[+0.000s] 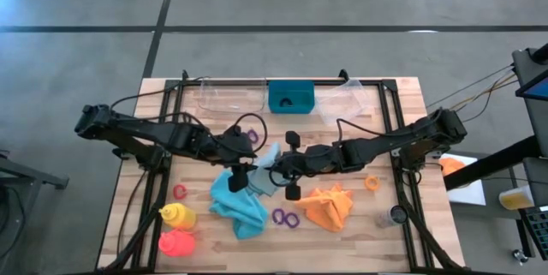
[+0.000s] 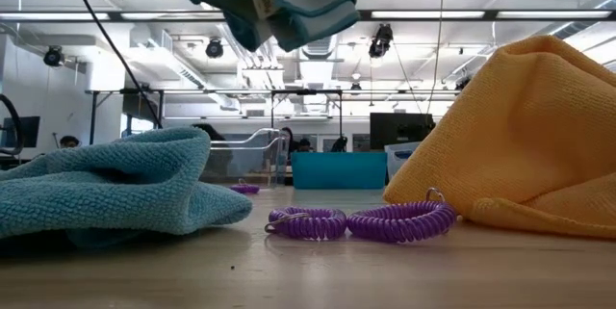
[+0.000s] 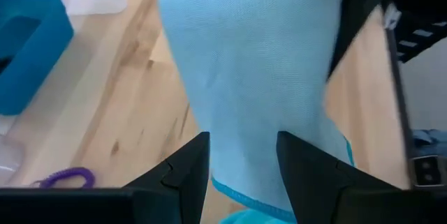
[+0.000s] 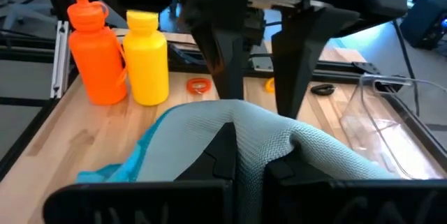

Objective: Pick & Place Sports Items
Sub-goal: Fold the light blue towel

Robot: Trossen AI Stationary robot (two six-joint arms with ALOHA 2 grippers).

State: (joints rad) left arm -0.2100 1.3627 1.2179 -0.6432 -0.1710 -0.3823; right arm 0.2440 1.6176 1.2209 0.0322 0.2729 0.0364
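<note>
Clearly, each line below takes one part of the scene.

Pale blue cloth: the pale blue cloth (image 1: pixel 267 172) hangs lifted above the middle of the desk (image 1: pixel 377 232), stretched between the two arms, probably so it can be carried or passed across without dragging.

Right pincer: the right pincer (image 4: pixel 250 155) is pressed together on a fold of this cloth, bearing its weight from one side.

Left pincer: the left pincer (image 3: pixel 241 158) has its fingers partly spread around the hanging cloth; whether they truly pinch it I cannot tell. It looks like a handover or a shared hold.

Teal cloth: the teal cloth (image 1: pixel 240 206) lies crumpled on the desk just below the lifted one, not yet picked.

Orange cloth: the orange cloth (image 1: pixel 330 208) lies heaped beside the purple rings (image 2: pixel 361 222), also waiting.

Bottles: the yellow bottle (image 4: pixel 147 56) and the pink-red bottle (image 4: pixel 101 56) stand upright together near the desk's front left corner, clear of the arms.

Teal bin: the teal bin (image 1: pixel 291 97) sits at the far edge between the clear trays (image 1: pixel 227 97), a likely place for the items.
</note>
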